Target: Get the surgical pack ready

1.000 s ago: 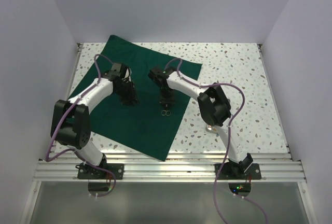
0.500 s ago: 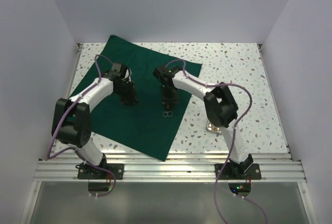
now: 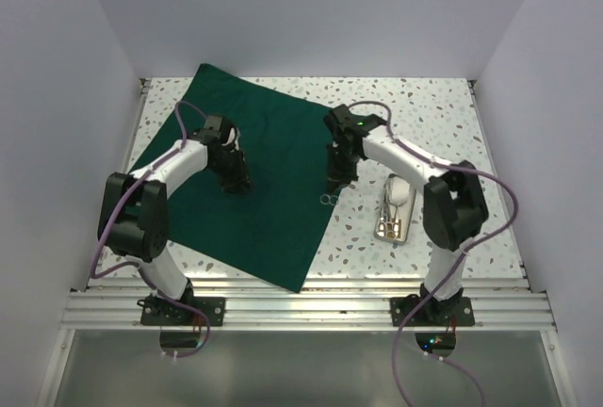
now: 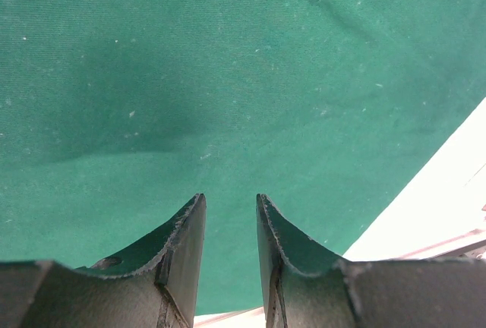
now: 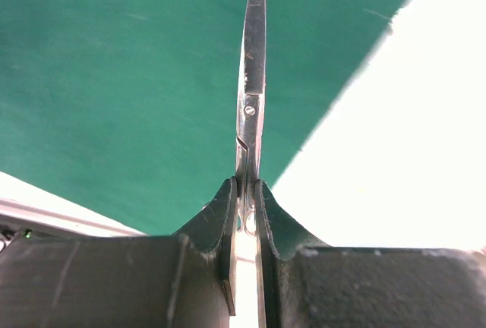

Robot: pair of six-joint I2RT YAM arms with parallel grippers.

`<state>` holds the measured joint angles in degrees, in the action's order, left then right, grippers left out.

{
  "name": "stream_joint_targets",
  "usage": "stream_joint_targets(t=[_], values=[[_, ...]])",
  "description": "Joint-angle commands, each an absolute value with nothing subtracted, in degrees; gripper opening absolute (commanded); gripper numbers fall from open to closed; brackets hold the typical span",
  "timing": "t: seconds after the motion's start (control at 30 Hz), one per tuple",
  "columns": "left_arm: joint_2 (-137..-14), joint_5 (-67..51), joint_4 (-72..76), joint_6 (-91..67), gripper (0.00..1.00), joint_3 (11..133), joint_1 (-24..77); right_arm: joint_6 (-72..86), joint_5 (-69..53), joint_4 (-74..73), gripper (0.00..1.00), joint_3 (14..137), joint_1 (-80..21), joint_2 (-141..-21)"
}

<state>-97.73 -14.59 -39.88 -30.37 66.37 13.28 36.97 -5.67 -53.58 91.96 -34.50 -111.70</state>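
a speckled tabletop (image 3: 443, 115) sits boxed in by plain pale walls, with a metal rail (image 3: 311, 308) along its near edge. the dark green drape (image 3: 254, 153) lies spread flat under the left fingers (image 4: 194, 222), which hover close above it, slightly apart with nothing between them. the right fingers (image 5: 228, 199) are clamped on the steel scissors (image 5: 253, 77), whose blades reach out past the fingertips, above the drape's edge. to the right of those fingers, apart from them, the steel tray (image 3: 389, 236) lies on bare tabletop with instruments inside.
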Motion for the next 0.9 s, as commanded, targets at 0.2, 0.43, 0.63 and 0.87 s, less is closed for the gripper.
stream_joint_targets(t=[0.2,0.43,0.63,0.87], values=[[-100.54,-17.57,-37.0,-29.0,0.37,68.82,12.92,30.24,-0.61,-56.17,0.0,69.2,-19.78,-87.28],[-105.64,-20.39,-37.18,-27.6,0.36,72.85,14.32,25.58,0.96,-50.98,0.0,61.53,-15.91,-86.83],[-110.03,-21.71,-37.7,-27.42,0.36,78.56,16.61,22.68,2.99,-46.94,0.0,59.68,-14.77,-90.78],[-117.49,-21.1,-39.11,-27.33,0.36,86.48,19.16,22.15,3.51,-48.77,0.43,61.78,-14.41,-91.94]])
